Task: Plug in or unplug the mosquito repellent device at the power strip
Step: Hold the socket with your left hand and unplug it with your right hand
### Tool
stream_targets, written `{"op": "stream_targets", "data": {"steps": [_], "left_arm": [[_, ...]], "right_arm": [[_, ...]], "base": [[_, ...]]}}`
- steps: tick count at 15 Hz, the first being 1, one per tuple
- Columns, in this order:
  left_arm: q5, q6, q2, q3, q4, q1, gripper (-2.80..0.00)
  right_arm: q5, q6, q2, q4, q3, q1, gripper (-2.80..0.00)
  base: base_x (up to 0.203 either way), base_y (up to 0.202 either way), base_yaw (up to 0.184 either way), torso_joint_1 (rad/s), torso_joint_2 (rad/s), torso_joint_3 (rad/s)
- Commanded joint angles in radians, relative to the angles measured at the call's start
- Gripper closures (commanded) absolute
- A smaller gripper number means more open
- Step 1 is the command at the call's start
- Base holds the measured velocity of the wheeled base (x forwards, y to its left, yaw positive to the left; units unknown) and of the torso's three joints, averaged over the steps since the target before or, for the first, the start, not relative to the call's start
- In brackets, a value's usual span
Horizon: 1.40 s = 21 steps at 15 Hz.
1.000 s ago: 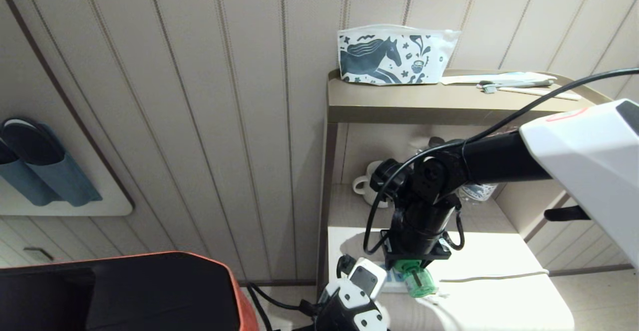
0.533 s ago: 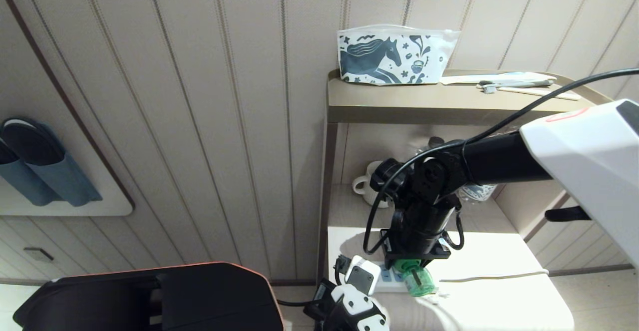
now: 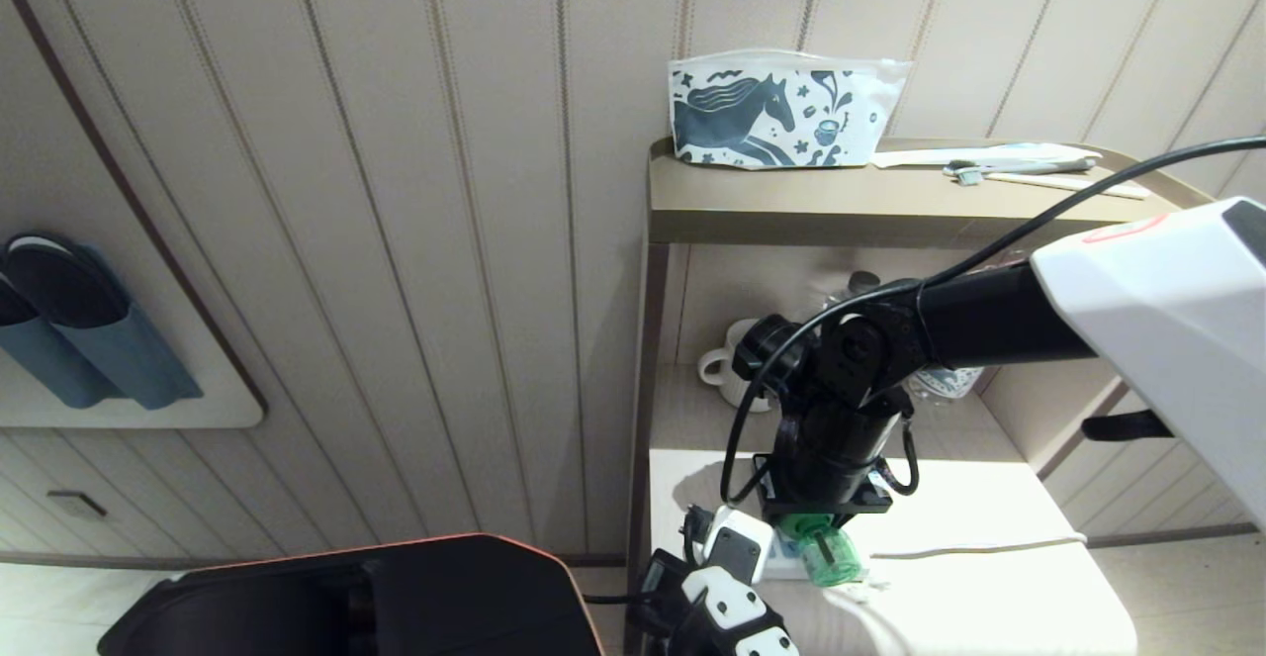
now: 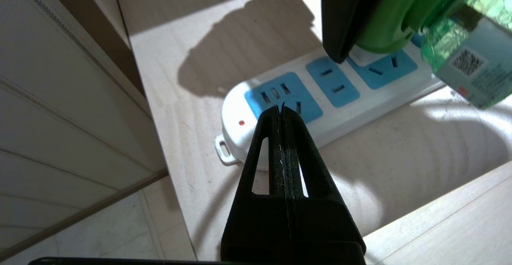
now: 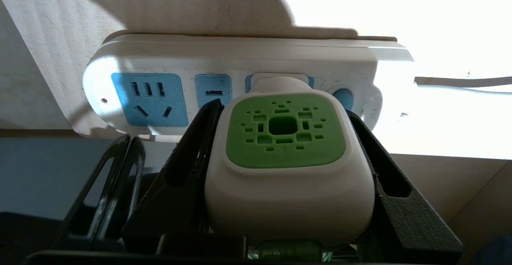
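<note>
Your right gripper [image 5: 288,165] is clamped on the white-and-green head of the mosquito repellent device [image 5: 286,153], one finger on each side. The device sits at the third socket face of the power strip [image 5: 168,63], counted from the strip's left end, next to the round blue button [image 5: 343,98]. Its long axis runs near to far: the head presses against the strip, and the translucent green bottle [image 3: 834,559] points toward you, tilted slightly right. The strip lies flat on the desk [image 3: 989,597], its length running left to right, with the white cord [image 3: 979,545] leaving rightward. Your left gripper [image 4: 282,115] has its fingers pressed together, empty, hovering just near the strip's left end.
</note>
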<state>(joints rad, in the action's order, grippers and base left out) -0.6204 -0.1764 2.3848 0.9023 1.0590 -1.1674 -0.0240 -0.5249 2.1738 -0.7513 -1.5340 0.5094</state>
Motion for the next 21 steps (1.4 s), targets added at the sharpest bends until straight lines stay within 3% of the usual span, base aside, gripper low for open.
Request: {"op": "stream_targets", "data": {"steps": [1, 18, 21], "left_arm": [[-0.004, -0.002, 0.029, -0.002, 0.007, -0.004, 0.00], [-0.009, -0.003, 0.066, 0.024, 0.007, -0.020, 0.00], [-0.041, -0.002, 0.082, 0.049, 0.008, -0.003, 0.00]], "right_arm": [[-0.001, -0.003, 0.003, -0.005, 0.000, 0.000, 0.00], [-0.002, -0.006, -0.017, 0.006, 0.002, 0.001, 0.00], [-0.002, -0.006, -0.017, 0.006, 0.003, 0.001, 0.00]], "base": [[0.000, 0.000, 0.000, 0.000, 0.00, 0.000], [0.000, 0.000, 0.000, 0.000, 0.00, 0.000], [0.000, 0.000, 0.000, 0.000, 0.00, 0.000]]}}
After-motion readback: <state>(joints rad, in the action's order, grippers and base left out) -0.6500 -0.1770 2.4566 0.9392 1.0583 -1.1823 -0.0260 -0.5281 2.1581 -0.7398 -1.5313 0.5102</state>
